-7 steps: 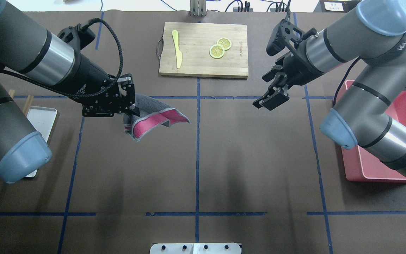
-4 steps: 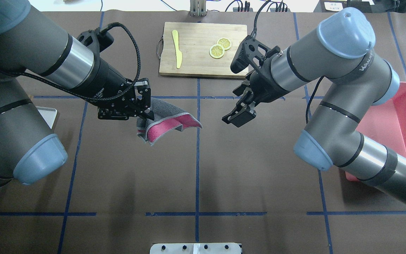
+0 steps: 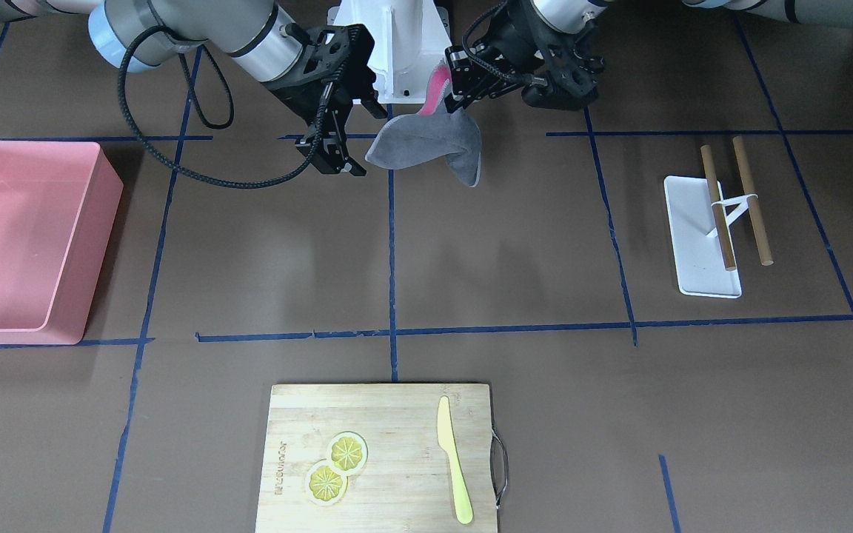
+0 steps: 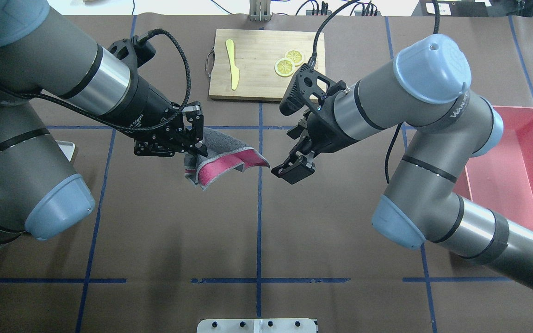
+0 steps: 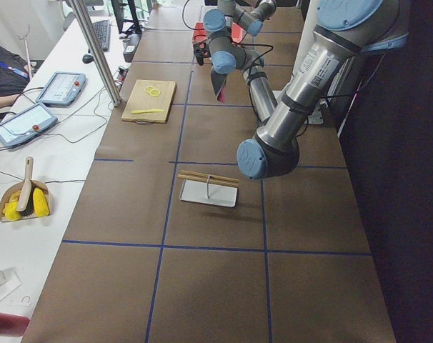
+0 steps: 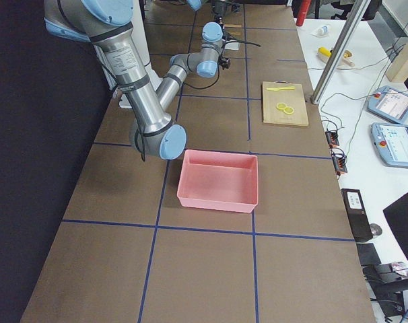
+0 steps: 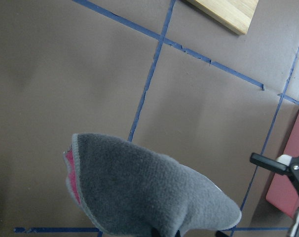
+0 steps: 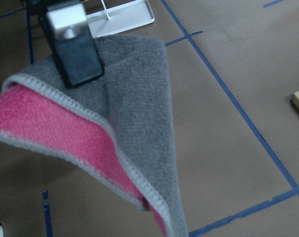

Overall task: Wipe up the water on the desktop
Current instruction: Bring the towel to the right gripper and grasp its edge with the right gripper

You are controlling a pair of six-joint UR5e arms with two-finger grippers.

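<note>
Seen from across the table, the dark brown desktop point(image 3: 515, 244), gridded with blue tape, spreads under everything; at the far side the left gripper point(image 3: 456, 92) has its jaws pinched tight on a grey and pink cloth point(image 3: 426, 144) that hangs in the air above the desktop, and the right gripper point(image 3: 330, 152) sits just beside the cloth's free corner with its jaws apart and empty. A pink bin point(image 3: 104, 200) lies on the robot's right, a white tray point(image 3: 693, 244) crossed by two wooden sticks point(image 3: 752, 200) on its left, and nearest the camera a cutting board point(image 3: 397, 459) carries a yellow knife point(image 3: 455, 474) and two lemon slices point(image 3: 347, 450); the print along the board's edge is too small to read. From overhead both arms angle in toward the centre line, the word "Gripper" shows in white on the left wrist, and lettering on the right arm begins "WA". The two side views show the bin, tray and board well apart, nothing lying between the grippers. The left wrist view looks past the cloth's grey side to bare desktop; the right wrist view shows a black finger pad pressed on the fold
</note>
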